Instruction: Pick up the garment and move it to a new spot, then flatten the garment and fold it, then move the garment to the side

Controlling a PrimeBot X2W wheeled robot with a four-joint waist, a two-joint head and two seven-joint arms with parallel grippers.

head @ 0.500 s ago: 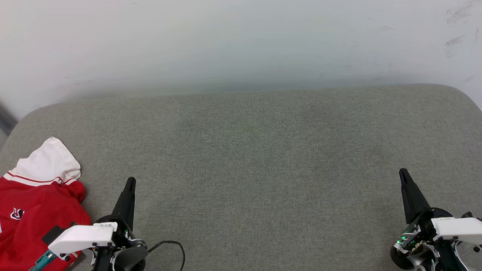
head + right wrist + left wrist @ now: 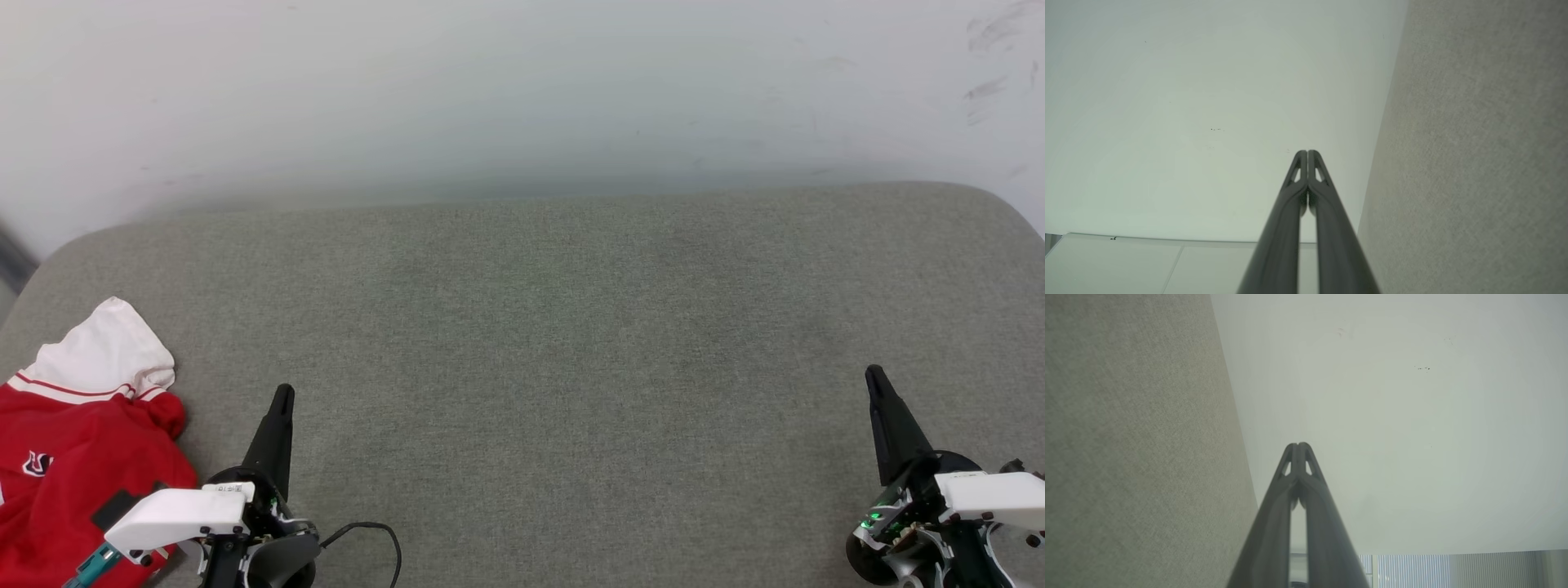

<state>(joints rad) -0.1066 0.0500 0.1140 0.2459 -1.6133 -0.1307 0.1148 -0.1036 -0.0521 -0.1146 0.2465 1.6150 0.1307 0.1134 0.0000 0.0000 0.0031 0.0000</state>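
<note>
grey fabric surface (image 2: 571,343), pale wall (image 2: 490,90)

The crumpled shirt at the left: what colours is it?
The crumpled shirt is red with a white, red-striped sleeve, clearest in the head view.

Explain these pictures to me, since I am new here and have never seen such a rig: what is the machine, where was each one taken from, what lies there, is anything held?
It is a two-armed robot. The wide picture comes from its head, looking down on a grey woven fabric surface. Its left gripper and right gripper, each two long dark fingers, are shut and hold nothing. The other two pictures look along those fingers from the wrists. A crumpled red jersey-style shirt with a white sleeve lies at the surface's left end, beside the left gripper.
</note>
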